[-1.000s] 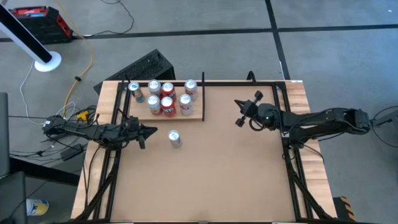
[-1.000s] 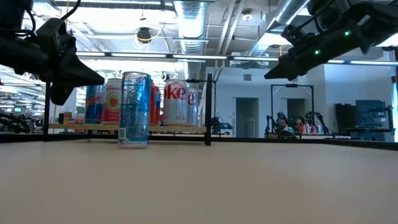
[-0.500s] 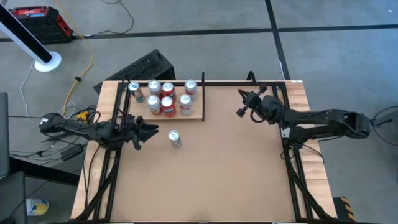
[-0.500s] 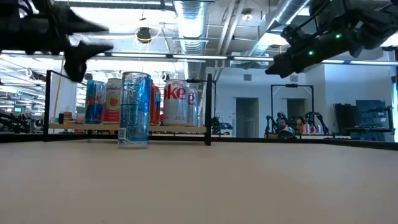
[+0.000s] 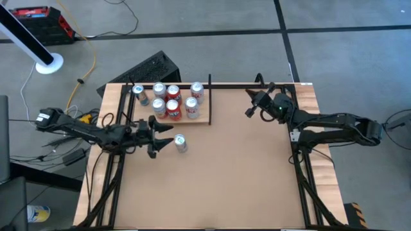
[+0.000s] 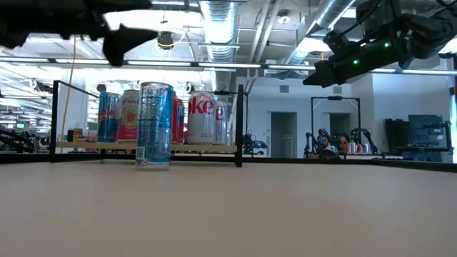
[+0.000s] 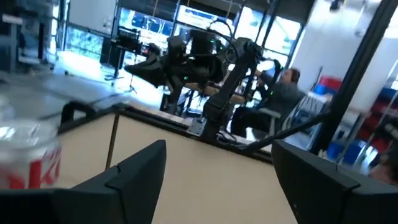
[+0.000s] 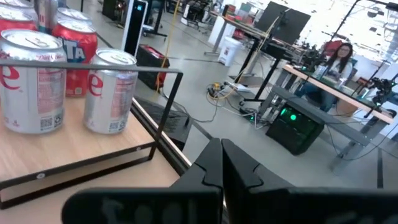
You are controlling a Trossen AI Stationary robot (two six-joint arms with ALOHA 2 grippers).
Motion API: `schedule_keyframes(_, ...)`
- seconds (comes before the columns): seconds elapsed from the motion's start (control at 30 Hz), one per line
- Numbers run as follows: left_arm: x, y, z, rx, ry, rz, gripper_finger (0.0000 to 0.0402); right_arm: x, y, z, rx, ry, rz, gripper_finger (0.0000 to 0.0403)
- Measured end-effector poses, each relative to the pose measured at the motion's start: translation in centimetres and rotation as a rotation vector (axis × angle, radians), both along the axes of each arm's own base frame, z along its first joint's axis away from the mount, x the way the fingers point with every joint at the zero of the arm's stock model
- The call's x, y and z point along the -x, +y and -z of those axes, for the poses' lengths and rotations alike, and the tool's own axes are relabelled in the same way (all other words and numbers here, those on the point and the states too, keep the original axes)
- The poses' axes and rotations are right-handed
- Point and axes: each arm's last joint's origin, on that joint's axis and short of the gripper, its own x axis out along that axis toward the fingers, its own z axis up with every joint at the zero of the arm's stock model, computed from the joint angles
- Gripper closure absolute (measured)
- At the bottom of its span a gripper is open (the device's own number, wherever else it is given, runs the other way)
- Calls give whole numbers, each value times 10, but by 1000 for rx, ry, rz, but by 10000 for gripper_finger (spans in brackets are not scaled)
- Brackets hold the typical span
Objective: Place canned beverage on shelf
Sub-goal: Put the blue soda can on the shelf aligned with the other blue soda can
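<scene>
The left gripper (image 5: 166, 133), fingers spread and empty, hovers just beside the lone can (image 5: 180, 143), which stands near the shelf (image 5: 204, 119). Its label is unreadable. The right gripper (image 5: 250, 106) waits clenched.

Not much readable here tbh. One silver can on the shelf (image 6: 146, 147) shows red "oke" lettering (image 6: 202, 107), and a red can (image 8: 73, 55) behind it has white letters ending in "TA". The can barcodes are too small to read.
</scene>
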Motion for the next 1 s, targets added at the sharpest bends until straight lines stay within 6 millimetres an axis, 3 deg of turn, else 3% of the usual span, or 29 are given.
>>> schedule_keyframes(0.17,-25,-5,-10,-97,137,-9,125,0,0,0,0,2,0,383)
schedule_keyframes(0.43,-49,-8,6,-110,358,-46,125,0,0,0,0,2,0,383)
schedule_keyframes(1.0,-53,-7,22,-133,477,-105,125,-1,1,0,-1,4,-28,383)
